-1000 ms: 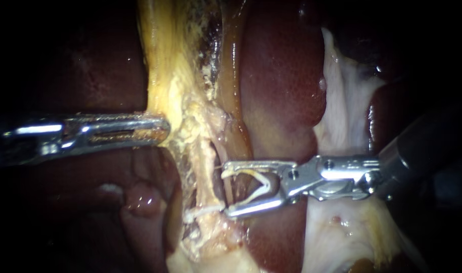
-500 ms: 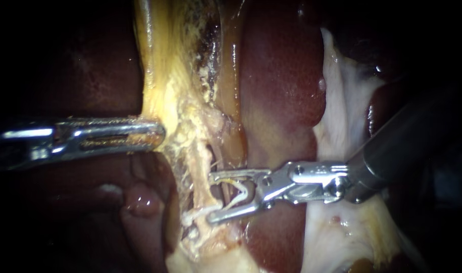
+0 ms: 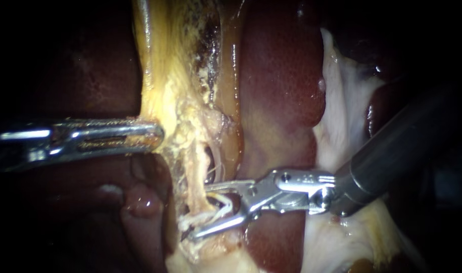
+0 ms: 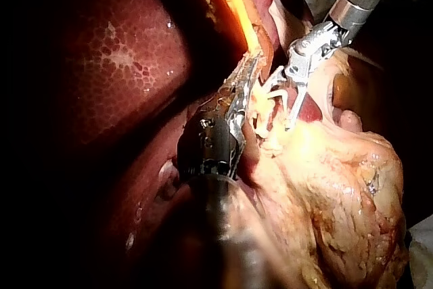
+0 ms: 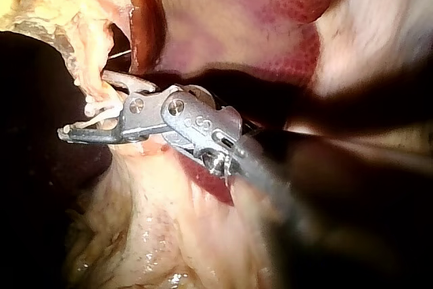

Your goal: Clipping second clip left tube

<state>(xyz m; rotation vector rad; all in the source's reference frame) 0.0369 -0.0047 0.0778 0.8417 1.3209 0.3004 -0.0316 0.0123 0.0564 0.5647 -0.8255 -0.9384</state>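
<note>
Endoscope view. At centre, running top to bottom: tissue band point(image 3: 173, 86), with left tube point(image 3: 194, 169) below it and right tube point(image 3: 235, 141) just beside, to the right; a gap between the two tubes. Behind and to the right of both: liver point(image 3: 281, 76). Farther right, over the liver's edge: membrane point(image 3: 342, 111).

From the left, level: left instrument point(image 3: 152, 135), jaws closed onto the band's left edge, above the left tube.

From the right, slanting down toward centre: right instrument point(image 3: 200, 211), in front of liver and membrane, jaws spread with the left tube between them, clip point(image 3: 226, 201) seated in the jaws and touching both.

Left wrist view: right instrument ahead of and beside the left instrument, tips near but apart.
</note>
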